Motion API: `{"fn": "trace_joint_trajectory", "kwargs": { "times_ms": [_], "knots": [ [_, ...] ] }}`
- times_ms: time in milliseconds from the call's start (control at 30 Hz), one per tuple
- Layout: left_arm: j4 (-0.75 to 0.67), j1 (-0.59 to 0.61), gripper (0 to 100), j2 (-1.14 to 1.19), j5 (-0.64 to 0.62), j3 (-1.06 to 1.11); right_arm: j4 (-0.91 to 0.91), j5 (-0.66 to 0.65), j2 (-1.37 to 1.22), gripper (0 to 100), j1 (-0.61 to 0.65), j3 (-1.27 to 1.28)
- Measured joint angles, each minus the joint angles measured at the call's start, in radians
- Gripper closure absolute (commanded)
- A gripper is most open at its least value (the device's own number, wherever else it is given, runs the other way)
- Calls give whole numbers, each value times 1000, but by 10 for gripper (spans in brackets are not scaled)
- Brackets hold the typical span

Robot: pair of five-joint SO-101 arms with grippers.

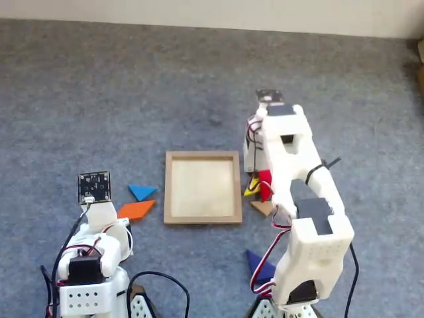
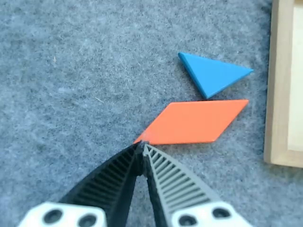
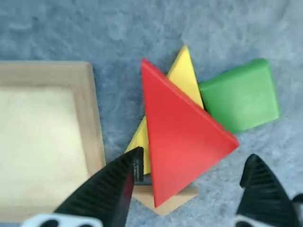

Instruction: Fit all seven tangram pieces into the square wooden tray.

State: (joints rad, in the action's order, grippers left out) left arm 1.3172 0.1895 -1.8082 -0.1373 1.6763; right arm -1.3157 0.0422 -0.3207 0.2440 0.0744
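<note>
Tray [image 1: 202, 156] bare, nothing fitted yet! Right hand [image 3: 194, 161] spread wide, the big red triangle [image 3: 180, 137] between its fingers, lying over the yellow triangle [image 3: 183, 71]; left hand [image 2: 142, 153] pressed together, orange parallelogram [image 2: 194, 123] at its tip; all seven pieces to go

Wooden tray [image 1: 203, 155] lies flat. Left of it: blue triangle [image 2: 213, 74], orange parallelogram [image 2: 191, 122]. Right: red triangle [image 3: 182, 135] atop yellow triangle [image 3: 185, 78], beside green square [image 3: 241, 94].
</note>
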Motion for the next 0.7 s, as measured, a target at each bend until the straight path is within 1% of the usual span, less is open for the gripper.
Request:
{"fn": "trace_joint_trajectory", "kwargs": {
  "times_ms": [300,467,700],
  "knots": [
    [0,0,993,0,0,0,81,-9,0,680,0,9],
    [0,0,993,0,0,0,87,-54,0,680,0,9],
    [0,0,993,0,0,0,91,-61,-46,681,2,6]
  ]
}}
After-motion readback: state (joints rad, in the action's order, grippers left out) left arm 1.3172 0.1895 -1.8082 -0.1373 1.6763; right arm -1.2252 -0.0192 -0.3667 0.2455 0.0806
